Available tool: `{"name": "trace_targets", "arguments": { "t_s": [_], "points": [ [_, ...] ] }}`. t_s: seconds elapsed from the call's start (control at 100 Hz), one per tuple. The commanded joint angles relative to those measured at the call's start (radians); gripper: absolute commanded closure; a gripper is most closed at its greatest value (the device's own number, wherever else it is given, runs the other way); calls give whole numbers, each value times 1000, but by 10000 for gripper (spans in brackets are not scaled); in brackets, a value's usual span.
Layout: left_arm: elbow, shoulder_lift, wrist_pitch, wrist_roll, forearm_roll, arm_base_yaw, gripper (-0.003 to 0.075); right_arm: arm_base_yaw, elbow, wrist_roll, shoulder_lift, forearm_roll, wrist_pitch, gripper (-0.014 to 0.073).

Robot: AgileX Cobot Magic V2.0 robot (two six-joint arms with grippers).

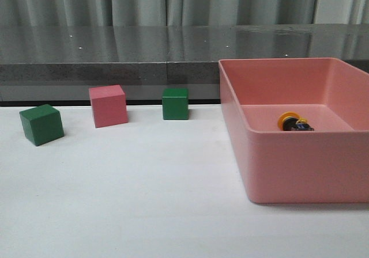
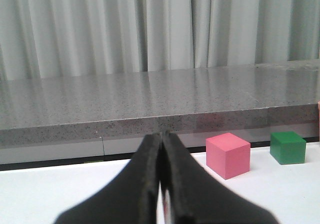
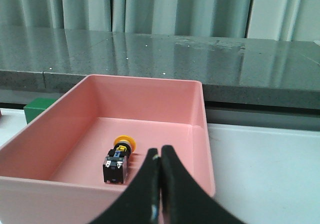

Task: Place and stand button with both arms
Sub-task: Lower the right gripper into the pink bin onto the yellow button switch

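Note:
The button (image 1: pixel 294 122) lies on its side on the floor of the pink bin (image 1: pixel 300 166), its yellow cap toward the far wall. In the right wrist view the button (image 3: pixel 118 159) shows with its black base toward the camera. My right gripper (image 3: pixel 160 154) is shut and empty, above the bin's near wall, beside the button and apart from it. My left gripper (image 2: pixel 162 136) is shut and empty, high over the white table, pointing toward the back ledge. Neither arm shows in the front view.
A green cube (image 1: pixel 41 124), a pink cube (image 1: pixel 108 105) and a second green cube (image 1: pixel 175 103) stand in a row at the left and middle of the table. A grey stone ledge (image 1: pixel 115 50) and curtains run along the back. The pink cube (image 2: pixel 228 155) is ahead and right of the left gripper.

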Motion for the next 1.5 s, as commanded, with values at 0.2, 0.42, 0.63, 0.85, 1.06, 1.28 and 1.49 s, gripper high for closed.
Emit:
{"name": "trace_targets", "arguments": {
  "t_s": [0.2, 0.42, 0.63, 0.85, 1.06, 1.28, 1.49],
  "points": [
    [45, -30, -75, -10, -10, 2, 740, -6, -11, 2, 12, -13, -100, 655],
    [45, -30, -75, -10, -10, 2, 740, -6, -82, 91, 16, 62, -156, 655],
    [45, -30, -75, -10, -10, 2, 740, 6, -404, 155, 142, 70, 271, 655],
    [45, -30, -75, -10, -10, 2, 740, 52, -719, 115, 449, 70, 464, 655],
    [45, -30, -75, -10, -10, 2, 740, 116, -866, 115, 779, 104, 377, 655],
    [45, -30, -75, -10, -10, 2, 740, 152, -950, 37, 1151, 85, 282, 653],
    [45, -30, -75, -10, -10, 2, 740, 155, -1043, 37, 1420, 85, 353, 447]
  ]
}}
